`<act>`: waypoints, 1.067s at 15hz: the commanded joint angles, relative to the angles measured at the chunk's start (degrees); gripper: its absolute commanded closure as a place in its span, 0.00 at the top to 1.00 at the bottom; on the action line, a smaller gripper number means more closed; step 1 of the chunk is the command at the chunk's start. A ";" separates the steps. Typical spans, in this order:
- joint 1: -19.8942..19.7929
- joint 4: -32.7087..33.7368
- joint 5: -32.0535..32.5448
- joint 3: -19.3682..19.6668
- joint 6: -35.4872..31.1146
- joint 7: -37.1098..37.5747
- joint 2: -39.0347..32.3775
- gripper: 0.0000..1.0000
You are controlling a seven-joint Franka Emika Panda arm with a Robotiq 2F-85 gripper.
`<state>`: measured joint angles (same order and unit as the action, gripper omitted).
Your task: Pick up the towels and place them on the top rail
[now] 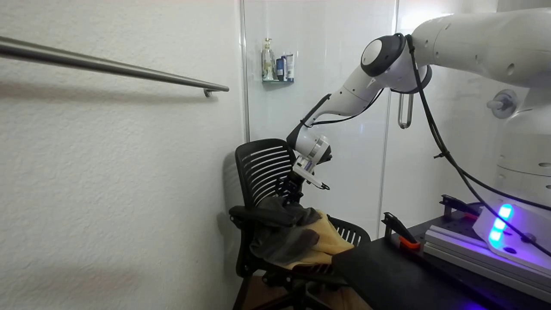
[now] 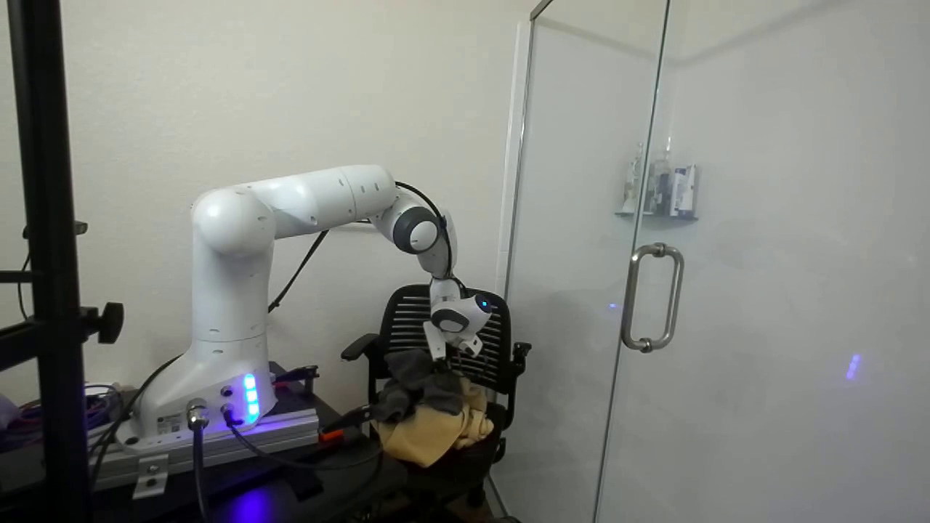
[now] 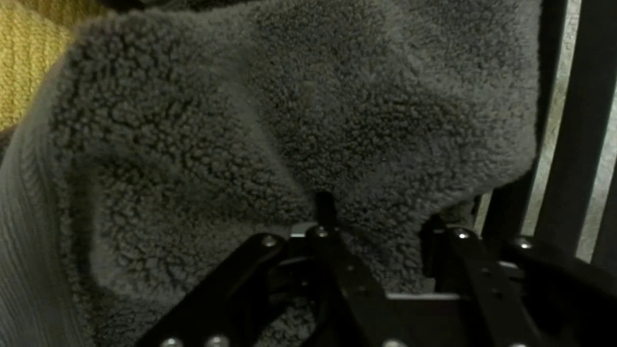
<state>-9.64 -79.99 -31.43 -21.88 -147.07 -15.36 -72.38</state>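
Note:
A dark grey fleecy towel (image 1: 282,241) lies heaped on the chair, over a yellow towel (image 1: 329,234). Both show in an exterior view as the grey towel (image 2: 418,385) and the yellow towel (image 2: 429,436). The grey towel (image 3: 299,120) fills most of the wrist view, with yellow cloth (image 3: 29,62) at its upper left. My gripper (image 3: 378,219) is open, its fingers apart, with grey cloth showing between and below them. In an exterior view the gripper (image 1: 292,196) points down at the top of the grey heap. The metal rail (image 1: 112,64) is on the wall, with nothing on it.
The black chair (image 1: 264,165) has a slatted back close behind the gripper and an armrest (image 1: 262,215) beside the towels. A black table (image 1: 387,275) with clamps (image 1: 400,228) borders the seat. A glass shower door (image 2: 581,254) stands beside the chair.

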 commanded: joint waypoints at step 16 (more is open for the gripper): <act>13.20 -2.23 27.08 7.05 -5.96 2.13 22.21 0.01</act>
<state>-0.54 -79.26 -7.88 -19.30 -153.34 -15.92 -58.11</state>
